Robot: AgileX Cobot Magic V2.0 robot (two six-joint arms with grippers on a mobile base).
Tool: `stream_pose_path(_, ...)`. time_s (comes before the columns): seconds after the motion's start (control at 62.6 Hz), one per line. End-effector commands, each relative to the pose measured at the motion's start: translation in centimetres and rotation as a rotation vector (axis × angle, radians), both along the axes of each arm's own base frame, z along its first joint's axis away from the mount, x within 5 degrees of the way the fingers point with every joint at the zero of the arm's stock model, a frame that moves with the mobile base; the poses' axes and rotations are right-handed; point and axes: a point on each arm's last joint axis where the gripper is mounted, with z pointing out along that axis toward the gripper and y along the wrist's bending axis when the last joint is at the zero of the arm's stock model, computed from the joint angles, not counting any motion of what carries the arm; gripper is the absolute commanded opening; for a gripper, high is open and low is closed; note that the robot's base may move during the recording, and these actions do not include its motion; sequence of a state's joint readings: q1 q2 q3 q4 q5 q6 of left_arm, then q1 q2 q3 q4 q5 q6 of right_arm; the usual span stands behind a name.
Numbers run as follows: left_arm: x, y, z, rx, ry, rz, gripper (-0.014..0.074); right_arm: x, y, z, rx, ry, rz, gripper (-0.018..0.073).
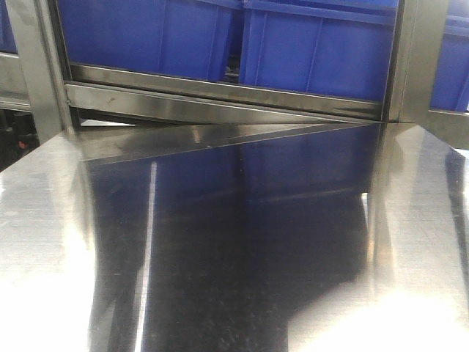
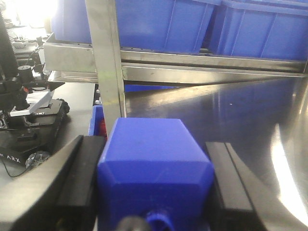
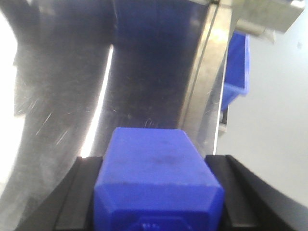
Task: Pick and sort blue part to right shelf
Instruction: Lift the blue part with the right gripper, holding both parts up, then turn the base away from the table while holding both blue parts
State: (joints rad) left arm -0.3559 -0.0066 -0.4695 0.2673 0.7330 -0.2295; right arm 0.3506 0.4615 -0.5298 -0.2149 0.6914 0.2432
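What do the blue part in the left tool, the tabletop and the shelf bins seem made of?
Blue part: probably plastic, matte, uniform colour, bevelled edges.
Tabletop: likely stainless steel, brushed scratches, mirror-like reflections.
Shelf bins: seemingly plastic, slight sheen, moulded ribs.

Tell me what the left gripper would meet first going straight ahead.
Likely the shelf rail: the left gripper, shut on the part, points at it below the bins, with the post just left of its line. Depth is unclear.
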Motion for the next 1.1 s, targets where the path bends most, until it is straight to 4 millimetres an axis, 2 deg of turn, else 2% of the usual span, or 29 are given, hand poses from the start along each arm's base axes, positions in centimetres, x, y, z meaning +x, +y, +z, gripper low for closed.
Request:
stream_pose_path(0.0, -0.6, 0.1, 1.5, -0.033, -0.122, -0.015, 0.0315, -1.5, -0.5, 0.9, 0.001, -0.184, 0.028, 0.0288)
stream_pose_path(0.287, -0.6, 0.1, 1.5, -0.033, -0.122, -0.015, 0.0315, -6.5, -2.4, 1.4, 0.061, -0.448, 0.029, 0.0288)
stream_pose_path(0.431, -0.6, 0.1, 1.5, -0.033, -0.122, -0.015, 0.0315, -8.1, -2.9, 1.6, 0.09, -0.536, 0.026, 0.0288)
stream_pose_path(1.086, -0.6, 0.1, 1.5, -0.033, -0.122, -0.015, 0.0315, -8.1, -2.9, 2.0, 0.097, -0.563, 0.031, 0.0288)
